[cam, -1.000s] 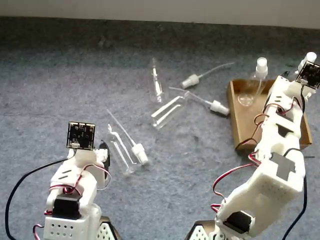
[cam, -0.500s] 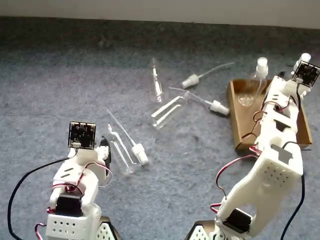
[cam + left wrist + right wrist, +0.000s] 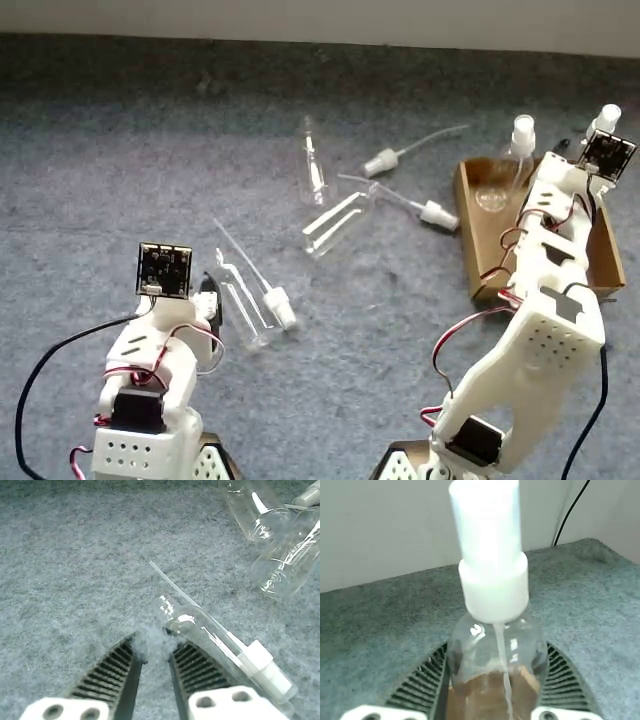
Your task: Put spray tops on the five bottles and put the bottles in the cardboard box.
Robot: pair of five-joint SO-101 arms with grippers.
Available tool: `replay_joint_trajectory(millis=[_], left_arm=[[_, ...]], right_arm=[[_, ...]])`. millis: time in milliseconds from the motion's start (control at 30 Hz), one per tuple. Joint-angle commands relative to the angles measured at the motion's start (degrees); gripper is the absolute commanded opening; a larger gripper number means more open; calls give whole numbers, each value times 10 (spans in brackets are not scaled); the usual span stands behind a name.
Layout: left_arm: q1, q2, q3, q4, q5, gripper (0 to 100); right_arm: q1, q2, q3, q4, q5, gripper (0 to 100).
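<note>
Capped bottle (image 3: 492,600) upright, pinched in right pincer (image 3: 496,660), seemingly over cardboard box (image 3: 468,235)

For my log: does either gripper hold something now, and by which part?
The right gripper holds an upright bottle with its spray top on, by the clear body. The left gripper holds nothing.

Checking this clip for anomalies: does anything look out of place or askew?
One spray top lies loose over a bottle lying on its side, tube running outside it rather than inside. Nothing looks spilled or broken.
</note>
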Motion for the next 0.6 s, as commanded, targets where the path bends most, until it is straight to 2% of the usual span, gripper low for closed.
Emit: replay_joint_trajectory(millis=[0, 567], left_arm=[[-1, -7, -4, -11, 0, 11], [-1, -7, 0, -12, -1, 11]], right_arm=[[-11, -12, -8, -15, 1, 170], [-22, -12, 56, -15, 2, 171]])
